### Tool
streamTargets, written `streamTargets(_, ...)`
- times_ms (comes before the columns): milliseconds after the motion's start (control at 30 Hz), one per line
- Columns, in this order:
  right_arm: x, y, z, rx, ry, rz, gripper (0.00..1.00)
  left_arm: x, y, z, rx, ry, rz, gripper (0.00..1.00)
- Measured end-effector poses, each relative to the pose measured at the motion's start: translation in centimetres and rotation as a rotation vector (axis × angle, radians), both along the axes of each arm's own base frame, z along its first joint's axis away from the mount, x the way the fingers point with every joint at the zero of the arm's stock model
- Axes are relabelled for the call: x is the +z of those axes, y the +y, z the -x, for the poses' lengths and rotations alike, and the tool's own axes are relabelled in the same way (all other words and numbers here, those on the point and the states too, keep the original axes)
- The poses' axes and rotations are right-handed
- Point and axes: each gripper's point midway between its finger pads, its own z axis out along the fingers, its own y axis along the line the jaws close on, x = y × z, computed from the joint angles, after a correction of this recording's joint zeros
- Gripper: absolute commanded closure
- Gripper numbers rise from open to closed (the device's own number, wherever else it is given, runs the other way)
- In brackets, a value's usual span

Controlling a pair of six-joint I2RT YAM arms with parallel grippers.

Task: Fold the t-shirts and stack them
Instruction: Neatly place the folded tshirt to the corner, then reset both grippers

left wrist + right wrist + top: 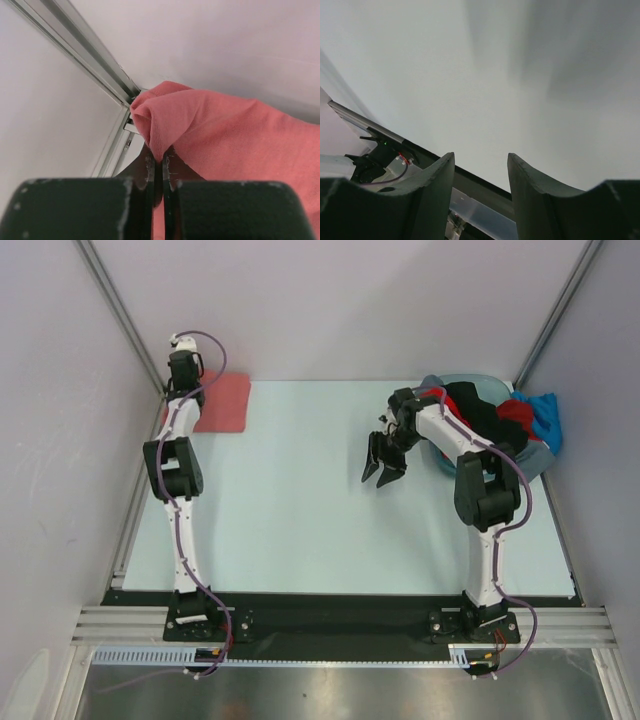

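A folded salmon-red t-shirt (222,403) lies at the table's far left corner. My left gripper (182,365) sits at its far left edge, shut on a pinched fold of the salmon-red t-shirt (210,130). My right gripper (383,466) is open and empty above the bare table, left of the basin. Its fingers (432,185) point toward the near edge. Black (470,405), bright red (515,418) and blue (543,415) t-shirts are heaped in the basin at the far right.
The grey-blue plastic basin (535,458) stands at the far right corner behind my right arm. Metal frame rails (85,55) run along the left wall. A black strip and metal rail (340,615) border the near edge.
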Motion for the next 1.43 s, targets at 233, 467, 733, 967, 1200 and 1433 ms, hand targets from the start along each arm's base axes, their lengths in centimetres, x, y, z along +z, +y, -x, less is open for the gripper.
streamTargets(233, -0.1, 0.0, 0.3, 0.002, 0.013, 0.004, 0.48, 1.7, 1.5, 0.1, 0.088, -0.056, -0.029, 0.00)
streamTargets(467, -0.6, 0.1, 0.3, -0.006, -0.018, -0.022, 0.47, 4.0, 0.9, 3.1, 0.167, -0.041, 0.021, 0.00)
streamTargets(733, 0.2, -3.1, 3.8, -0.148, -0.084, -0.095, 0.40, 8.4, -13.7, 12.5, -0.027, -0.022, 0.307, 0.00)
streamTargets(967, 1.5, -7.6, 6.2, -0.352, -0.240, -0.169, 0.26, 0.2, -26.2, 27.4, -0.256, 0.223, 0.753, 0.00)
streamTargets(1200, -0.1, -11.4, 9.2, -0.508, -0.288, -0.193, 0.22, -2.5, -31.8, 37.9, -0.397, 0.321, 1.048, 0.00)
streamTargets(1433, 0.1, -8.8, 12.2, -0.485, -0.311, -0.389, 0.01, -2.3, -33.6, 45.9, -0.475, 0.281, 1.394, 0.00)
